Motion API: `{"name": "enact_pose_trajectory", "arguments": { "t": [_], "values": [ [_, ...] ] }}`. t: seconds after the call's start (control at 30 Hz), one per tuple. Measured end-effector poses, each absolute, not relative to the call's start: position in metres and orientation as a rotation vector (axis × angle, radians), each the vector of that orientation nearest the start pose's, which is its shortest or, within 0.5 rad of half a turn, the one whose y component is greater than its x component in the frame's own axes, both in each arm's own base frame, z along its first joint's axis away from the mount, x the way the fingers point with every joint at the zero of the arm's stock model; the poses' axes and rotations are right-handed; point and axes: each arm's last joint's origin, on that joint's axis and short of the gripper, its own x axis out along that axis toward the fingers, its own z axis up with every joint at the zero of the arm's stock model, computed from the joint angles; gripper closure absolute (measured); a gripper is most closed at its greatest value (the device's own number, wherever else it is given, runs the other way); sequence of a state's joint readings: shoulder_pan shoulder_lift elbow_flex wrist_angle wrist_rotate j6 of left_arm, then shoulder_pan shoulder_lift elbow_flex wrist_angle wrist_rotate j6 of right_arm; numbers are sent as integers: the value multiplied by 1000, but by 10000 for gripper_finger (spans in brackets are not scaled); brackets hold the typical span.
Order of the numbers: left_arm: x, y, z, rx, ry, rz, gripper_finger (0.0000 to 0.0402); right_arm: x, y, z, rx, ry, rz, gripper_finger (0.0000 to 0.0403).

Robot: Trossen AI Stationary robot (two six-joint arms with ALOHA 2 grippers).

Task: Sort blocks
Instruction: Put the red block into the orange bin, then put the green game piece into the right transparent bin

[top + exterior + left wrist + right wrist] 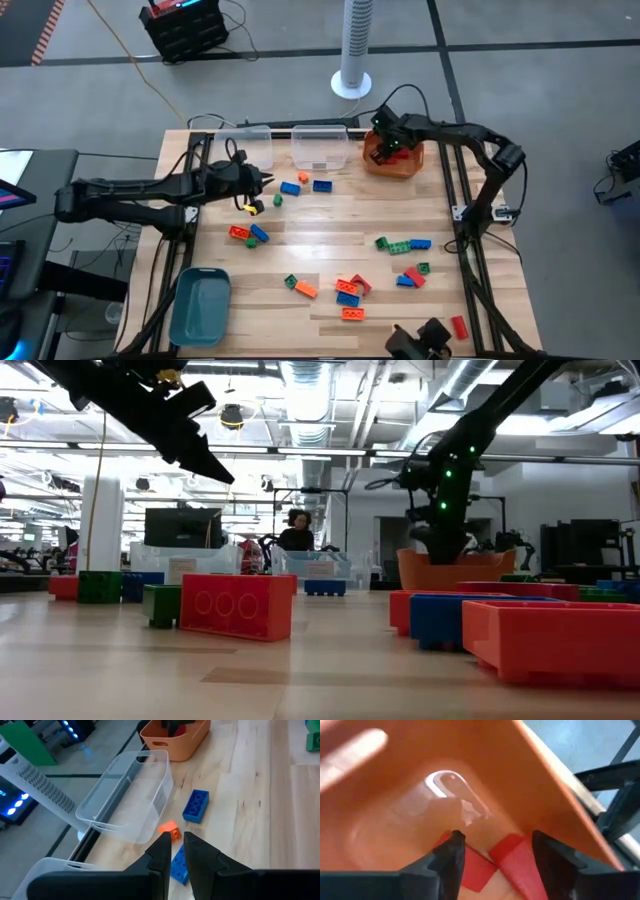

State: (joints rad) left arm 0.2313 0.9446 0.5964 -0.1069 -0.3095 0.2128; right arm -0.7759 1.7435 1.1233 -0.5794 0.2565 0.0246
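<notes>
The right gripper [385, 143] hangs inside the orange plastic bin [408, 162] at the far right of the wooden table [330, 215]; its two dark fingers [447, 860] stand apart with nothing between them; below them two red plastic bricks [512, 857] lie on the bin floor, close side by side.

The left gripper [266, 180] hovers above the table near its far left side, beside the two clear plastic bins [320, 147]; its fingers [162, 852] are slightly apart and carry nothing; under them lie a small orange brick [170, 830] and two blue bricks, one [195, 806] just beyond the fingertips and one [177, 865] partly hidden by them.

The remaining studded toy bricks are scattered loose on the tabletop; a blue, orange and green group [300, 185] lies in front of the clear bins; a red-orange brick touching a blue one [246, 234] sits left of centre; a row of green and blue bricks [402, 244] lies to the right; a mixed cluster of red, orange, blue and green [345, 290] lies toward the near edge; a single red brick [459, 326] sits at the near right corner.

A teal plastic bin [200, 305] rests at the near left corner with no brick visible in it; a person [296, 532] is seen in the room beyond the table.
</notes>
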Motion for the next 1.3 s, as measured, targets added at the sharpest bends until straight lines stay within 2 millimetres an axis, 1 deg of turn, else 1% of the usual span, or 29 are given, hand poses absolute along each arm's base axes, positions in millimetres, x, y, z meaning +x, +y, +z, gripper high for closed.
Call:
{"name": "enact_pose_trajectory", "arguments": {
  "t": [0.07, 0.13, 0.17, 0.23, 0.27, 0.33, 0.4, 0.5, 0.6, 0.7, 0.77, 0.87, 1.07, 1.13, 1.3],
  "values": [
    [194, 56, 248, 229, 517, 469, 356, 234, -235, 193, 329, 1187, -910, 154],
    [194, 57, 248, 229, 523, 463, 356, 236, -227, 210, 306, 1147, -903, 151],
    [193, 58, 248, 228, 525, 452, 356, 238, -220, 220, 283, 1120, -893, 150],
    [193, 59, 247, 221, 534, 435, 356, 246, -199, 237, 223, 1074, -840, 150],
    [192, 60, 246, 218, 538, 426, 356, 252, -185, 244, 182, 1061, -792, 150],
    [191, 60, 244, 215, 558, 413, 356, 266, -152, 252, 100, 1065, -676, 149],
    [191, 60, 244, 214, 565, 413, 356, 279, -117, 253, 71, 1072, -577, 149],
    [191, 60, 244, 215, 568, 412, 356, 291, -74, 247, 117, 1104, -516, 149],
    [191, 60, 244, 233, 569, 407, 356, 294, -42, 234, 171, 1192, -509, 149],
    [192, 61, 245, 243, 557, 407, 356, 295, -18, 222, 180, 1275, -505, 149],
    [192, 61, 246, 243, 550, 409, 356, 296, -6, 214, 189, 1317, -509, 149],
    [192, 61, 245, 243, 553, 408, 356, 296, 7, 204, 230, 1396, -465, 148],
    [192, 60, 245, 226, 552, 393, 356, 295, 23, 187, 252, 1559, -346, 147],
    [192, 60, 245, 213, 549, 381, 356, 293, 26, 186, 232, 1588, -300, 147],
    [191, 58, 243, 188, 567, 361, 356, 291, 34, 188, 148, 1596, -209, 147]
  ]
}}
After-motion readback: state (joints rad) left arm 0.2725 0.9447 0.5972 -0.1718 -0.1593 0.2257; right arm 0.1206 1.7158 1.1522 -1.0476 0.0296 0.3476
